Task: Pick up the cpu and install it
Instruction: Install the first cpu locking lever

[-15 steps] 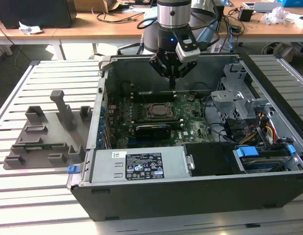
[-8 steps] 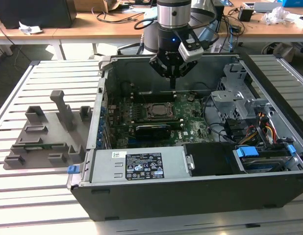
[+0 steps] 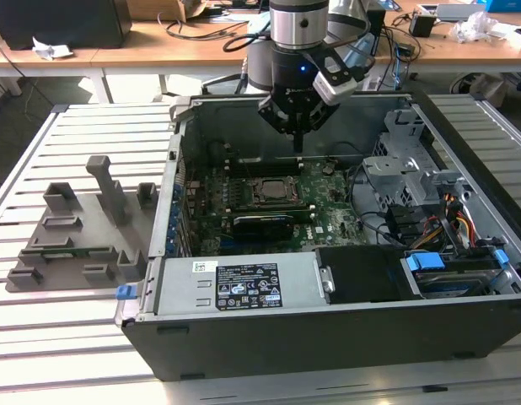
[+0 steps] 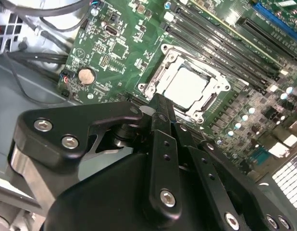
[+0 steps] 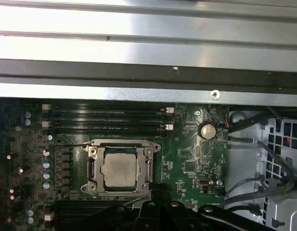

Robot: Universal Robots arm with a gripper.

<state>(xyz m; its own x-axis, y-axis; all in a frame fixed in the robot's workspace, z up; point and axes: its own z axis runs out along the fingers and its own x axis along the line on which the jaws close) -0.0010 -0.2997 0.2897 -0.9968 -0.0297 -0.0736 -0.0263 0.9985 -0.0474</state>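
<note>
**CPU seated in socket, gripper above it**

The cpu (image 5: 120, 167) lay flat inside the socket (image 5: 93, 166) on the motherboard (image 5: 187, 154), its silver-grey top facing up and the metal frame around it on all sides. In the second wrist view the cpu (image 4: 186, 84) sat square in that frame, with the memory slots (image 4: 220, 36) running just beside the socket.

The gripper (image 3: 299, 142) hung above the motherboard inside the open case (image 3: 328, 333), over the board's far edge just beyond the socket, apart from the cpu (image 3: 274, 191) and not touching it. Its fingers (image 4: 160, 108) were pressed together into one narrow black tip in the second wrist view, pinching nothing.

A coin cell (image 5: 206, 130) sat on the board near the socket, on the side away from the capacitors. The case stood on the slatted tabletop (image 3: 41, 337), and a grey tray (image 3: 75, 240) rested on the tabletop beside the case, at the exterior view's left.
</note>
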